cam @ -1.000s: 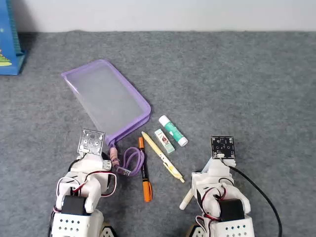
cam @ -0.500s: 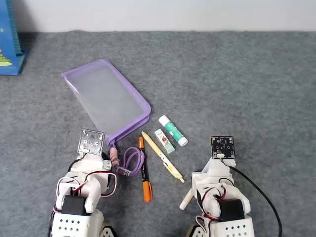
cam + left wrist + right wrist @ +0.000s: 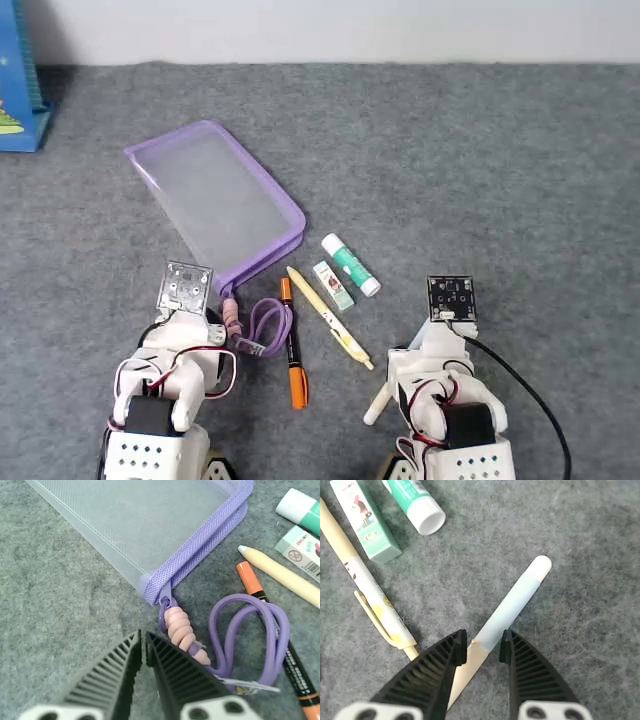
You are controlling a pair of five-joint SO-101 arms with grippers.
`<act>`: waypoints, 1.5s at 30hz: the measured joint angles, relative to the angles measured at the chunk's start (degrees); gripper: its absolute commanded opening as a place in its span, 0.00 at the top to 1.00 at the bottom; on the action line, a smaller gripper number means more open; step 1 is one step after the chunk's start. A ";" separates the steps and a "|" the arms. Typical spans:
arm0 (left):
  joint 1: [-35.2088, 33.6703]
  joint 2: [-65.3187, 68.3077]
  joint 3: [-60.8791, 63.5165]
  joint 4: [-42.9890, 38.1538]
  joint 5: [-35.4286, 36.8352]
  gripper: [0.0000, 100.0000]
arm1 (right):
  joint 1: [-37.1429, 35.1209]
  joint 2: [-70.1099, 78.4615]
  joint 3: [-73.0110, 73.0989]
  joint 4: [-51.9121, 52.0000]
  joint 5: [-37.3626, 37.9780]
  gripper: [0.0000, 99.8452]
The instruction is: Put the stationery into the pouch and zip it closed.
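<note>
The pouch (image 3: 215, 205), purple-edged with a see-through mesh face, lies flat on the grey bench (image 3: 500, 150). Its length runs from 10 o'clock to 4 o'clock. Its pink coiled zip pull (image 3: 182, 632) hangs off the near corner towards 6 o'clock. A purple strap loop (image 3: 250, 630) is curled just beside the pull at 3 o'clock.

From the loop on toward 3 o'clock lie an orange marker (image 3: 292, 345) touching the loop, a cream pen (image 3: 328, 316), a small green eraser (image 3: 333, 285) and a green-and-white glue stick (image 3: 350, 265). All of them are outside the pouch. A pale blue pen (image 3: 512, 602) lies apart from them, at about 5 o'clock of the cream pen, under my right arm.

My left jaws are nearly together and hold nothing; their tips are over bare bench at about 9 o'clock of the zip pull. My right jaws are narrowly parted, with a tip on either side of the pale blue pen near its cream end. I cannot tell whether they touch it.
</note>
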State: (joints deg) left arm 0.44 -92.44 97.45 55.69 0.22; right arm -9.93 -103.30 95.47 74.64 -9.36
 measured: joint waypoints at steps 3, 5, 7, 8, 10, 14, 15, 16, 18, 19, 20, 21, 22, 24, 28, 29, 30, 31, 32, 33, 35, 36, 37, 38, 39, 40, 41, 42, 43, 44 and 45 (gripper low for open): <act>-2.29 0.00 0.00 0.00 0.00 0.98 | 0.00 0.00 0.00 0.00 0.00 0.88; -4.84 0.00 0.00 0.00 0.09 0.98 | 0.00 0.00 0.00 0.00 0.00 0.88; -6.77 0.00 -0.18 0.00 -0.70 0.98 | 0.00 0.00 0.00 0.00 0.00 0.88; -7.82 0.00 -0.35 0.00 -2.20 0.98 | 0.00 0.00 0.00 0.00 0.00 0.88; -9.49 0.00 -0.97 0.00 -6.15 0.98 | 0.00 0.00 0.00 0.00 0.00 0.87; -14.51 0.00 -1.23 0.00 -15.47 0.98 | 0.00 0.00 0.00 0.09 0.09 0.87; -16.00 0.00 -1.23 0.00 -17.49 0.98 | 0.00 0.00 0.00 0.09 0.53 0.87; -17.32 0.00 -1.32 0.00 -18.81 0.98 | 0.00 0.00 0.00 0.09 1.58 0.87; -19.25 0.00 -1.41 0.00 -20.04 0.98 | 0.70 0.00 0.00 0.09 5.10 0.87; -19.69 0.00 -1.41 0.00 -20.22 0.98 | 1.67 0.00 0.00 0.09 7.21 0.87; -20.13 -0.09 -1.41 0.00 -20.22 0.98 | 2.73 0.00 0.00 0.09 9.67 0.87; -20.66 -0.09 -1.41 -0.35 -20.22 0.98 | 4.04 0.00 0.00 0.09 12.22 0.87; -21.10 -0.09 -1.41 -0.70 -20.22 0.98 | 5.45 0.00 0.00 0.09 14.95 0.87; -22.15 -0.09 -1.49 -1.58 -19.43 0.98 | 8.97 0.00 -0.09 0.09 20.57 0.88; -25.93 -0.09 -3.43 -2.55 -15.74 0.98 | 15.30 -0.09 -1.14 0.09 28.13 0.87; -26.81 -0.09 -4.04 -2.64 -15.21 0.98 | 15.74 -0.09 -1.14 0.09 29.27 0.87; -27.60 -0.09 -4.48 -2.64 -14.95 0.98 | 15.74 -0.09 -1.14 -0.09 30.51 0.88; -28.13 -0.09 -4.75 -2.64 -14.86 0.96 | 15.47 -0.09 -1.14 -0.79 31.38 0.88; -28.22 -0.09 -4.92 -2.64 -14.86 0.94 | 15.12 -0.09 -1.14 -1.85 31.91 0.88; -28.22 -0.09 -5.01 -2.55 -14.86 0.92 | 14.86 -0.09 -1.14 -2.81 32.00 0.88; -28.22 -0.09 -5.01 -0.97 -15.47 0.91 | 13.98 -0.09 -1.49 -4.22 32.00 0.88; -28.22 -0.09 -5.01 -0.09 -15.65 0.93 | 12.75 0.00 -2.29 -4.40 31.65 0.88; -28.13 -0.09 -5.01 0.88 -15.74 0.96 | 11.60 0.00 -3.69 -4.48 31.30 0.88; -28.13 -0.09 -5.01 1.67 -15.74 0.98 | 10.73 0.00 -5.36 -4.31 30.68 0.88; -28.13 -0.09 -5.01 2.20 -15.74 0.98 | 9.85 0.00 -7.38 -3.78 30.24 0.88; -28.13 -0.09 -5.01 2.55 -15.47 0.98 | 8.70 0.00 -9.58 -3.34 29.63 0.88; -28.13 -0.09 -5.01 2.73 -15.30 0.98 | 6.95 0.00 -12.13 -2.64 29.36 0.88; -28.13 -0.09 -5.10 2.90 -15.30 0.98 | 5.27 -0.09 -14.59 -2.11 29.19 0.88; -28.13 -0.09 -5.36 3.08 -15.30 0.98 | 3.60 -0.18 -16.97 -1.85 29.01 0.89; -28.40 -0.09 -5.71 3.08 -15.30 0.98 | 2.02 0.62 -19.43 -1.85 28.66 0.91; -28.92 -0.09 -5.80 3.08 -15.30 0.98 | 0.44 2.29 -21.71 -1.85 28.22 0.92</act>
State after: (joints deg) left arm -28.48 -92.53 91.65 58.77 -15.08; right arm -9.49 -101.01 73.76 72.79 18.86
